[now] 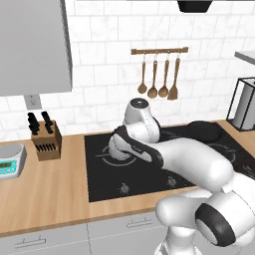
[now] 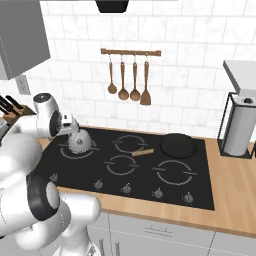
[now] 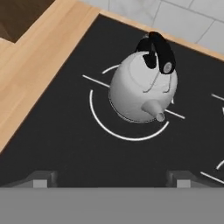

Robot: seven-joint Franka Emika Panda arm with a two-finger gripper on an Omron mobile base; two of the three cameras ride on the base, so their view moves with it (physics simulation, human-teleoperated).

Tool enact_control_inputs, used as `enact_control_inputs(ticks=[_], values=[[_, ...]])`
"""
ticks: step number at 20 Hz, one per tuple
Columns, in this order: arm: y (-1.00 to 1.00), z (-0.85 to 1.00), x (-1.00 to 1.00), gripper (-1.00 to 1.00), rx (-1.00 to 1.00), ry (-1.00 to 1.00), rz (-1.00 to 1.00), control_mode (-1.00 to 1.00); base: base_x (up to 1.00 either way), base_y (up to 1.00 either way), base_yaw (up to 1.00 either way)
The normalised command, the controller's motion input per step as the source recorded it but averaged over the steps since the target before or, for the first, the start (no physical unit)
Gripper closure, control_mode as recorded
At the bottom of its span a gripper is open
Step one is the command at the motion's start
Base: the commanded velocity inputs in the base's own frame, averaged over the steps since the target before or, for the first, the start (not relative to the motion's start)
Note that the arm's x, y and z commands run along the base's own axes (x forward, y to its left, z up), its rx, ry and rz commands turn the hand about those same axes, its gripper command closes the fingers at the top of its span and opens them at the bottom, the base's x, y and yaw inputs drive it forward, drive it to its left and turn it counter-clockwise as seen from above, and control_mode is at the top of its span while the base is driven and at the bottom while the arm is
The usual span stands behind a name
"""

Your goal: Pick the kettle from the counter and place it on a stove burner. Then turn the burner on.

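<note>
The small silver-grey domed metal kettle [image 3: 142, 89] stands upright inside the large arc-marked burner [image 3: 101, 122] near the black glass cooktop's [image 2: 200, 175] back left corner. The claw [image 3: 111, 178], fingers apart, holds nothing and hangs clear above, evidently to grasp the kettle's handle.

We see the kettle [image 3: 142, 89] as smooth silver-grey metal with a glossy black handle, seated on matt black glass of the cooktop [image 3: 65, 140]. The counter [image 3: 39, 57], at nine o'clock of it, is pale grained wood. The pan [image 2: 176, 144] looks matt dark metal, perhaps.
</note>
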Motion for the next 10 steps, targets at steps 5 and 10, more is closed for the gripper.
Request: enact_control_inputs(ticks=[5, 10], values=[[0.03, 0.00, -0.34, -1.00, -0.02, 0.28, -0.26, -1.00, 0.00, 0.00, 0.00], [0.02, -0.02, 0.04, -1.00, -0.14, 0.76, -0.39, -1.00, 0.00, 0.00, 0.00]])
